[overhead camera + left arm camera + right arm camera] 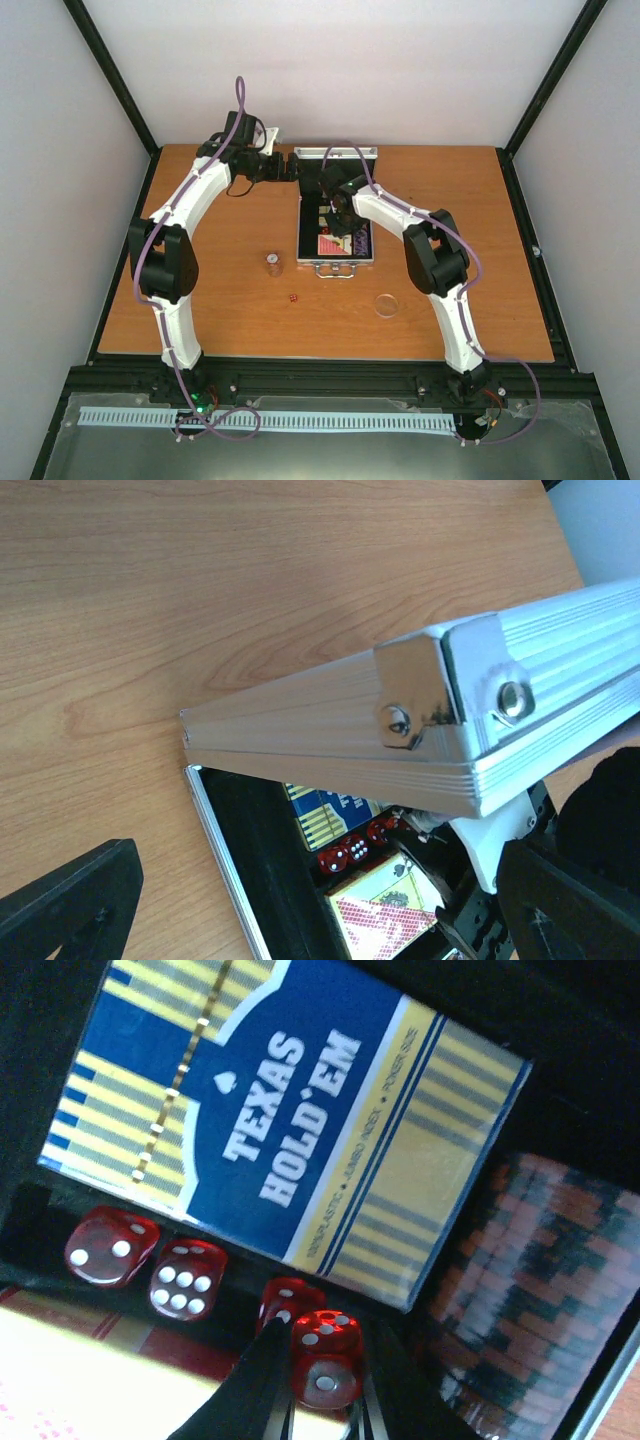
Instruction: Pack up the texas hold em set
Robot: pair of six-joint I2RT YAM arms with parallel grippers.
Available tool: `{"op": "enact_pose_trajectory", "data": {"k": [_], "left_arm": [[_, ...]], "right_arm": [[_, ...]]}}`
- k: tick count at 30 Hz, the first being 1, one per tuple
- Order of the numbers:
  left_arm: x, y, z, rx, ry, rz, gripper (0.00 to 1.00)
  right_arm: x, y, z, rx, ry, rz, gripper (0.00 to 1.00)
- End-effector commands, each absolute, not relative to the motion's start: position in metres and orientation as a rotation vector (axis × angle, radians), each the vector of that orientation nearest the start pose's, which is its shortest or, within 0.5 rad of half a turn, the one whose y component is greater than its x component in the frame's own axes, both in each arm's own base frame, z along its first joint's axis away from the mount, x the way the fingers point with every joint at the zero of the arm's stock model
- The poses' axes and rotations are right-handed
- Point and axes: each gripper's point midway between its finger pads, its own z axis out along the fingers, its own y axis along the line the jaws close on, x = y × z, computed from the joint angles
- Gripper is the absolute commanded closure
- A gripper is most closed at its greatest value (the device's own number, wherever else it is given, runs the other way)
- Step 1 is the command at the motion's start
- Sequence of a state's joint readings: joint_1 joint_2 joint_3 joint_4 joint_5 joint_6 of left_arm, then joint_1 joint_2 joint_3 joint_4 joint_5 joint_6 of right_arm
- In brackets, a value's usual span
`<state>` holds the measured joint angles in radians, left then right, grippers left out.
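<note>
Red die [325, 1355] pinched in right gripper [318, 1375], down inside the open case [336, 261] by the blue deck [290, 1110] (three more dice [185, 1275] alongside). Left gripper [315, 905] jaws wide, at the lid [540, 710].

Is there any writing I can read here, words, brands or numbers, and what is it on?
"TEXAS HOLD'EM": large white letters on the blue card box.
"JUMBO INDEX" and "POKER SIZE": small line on the same box; the word before them is too blurred.
Red dice: white pips only, no words.
Nothing readable on the chips or silver case.
</note>
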<state>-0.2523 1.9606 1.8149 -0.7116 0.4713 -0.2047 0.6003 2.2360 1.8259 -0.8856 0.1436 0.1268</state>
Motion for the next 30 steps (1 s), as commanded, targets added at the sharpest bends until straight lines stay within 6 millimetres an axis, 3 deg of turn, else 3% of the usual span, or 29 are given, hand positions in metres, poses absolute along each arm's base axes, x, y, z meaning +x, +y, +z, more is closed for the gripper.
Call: {"op": "enact_pose_trajectory", "data": {"k": [1,8,24,30], "left_arm": [[0.489,-0.201,0.206,0.278,2.444,-0.761,0.00],[0.491,-0.201,0.202,0.277,2.452,-0.757,0.00],[0.495,-0.201,0.198,0.275,2.457,-0.757,0.00],[0.495,-0.200,0.200,0.272,2.455,-0.759,0.00]], "right_arm": [[0.444,0.255,0.047,-0.625,2.726,-0.077,0.97],[0.449,0.250,0.040,-0.645,2.726,-0.110,0.97],[0.440,0.243,0.024,-0.663,2.782,-0.151,0.97],[0.437,0.239,0.020,-0.664,2.796,-0.173,0.78]]}}
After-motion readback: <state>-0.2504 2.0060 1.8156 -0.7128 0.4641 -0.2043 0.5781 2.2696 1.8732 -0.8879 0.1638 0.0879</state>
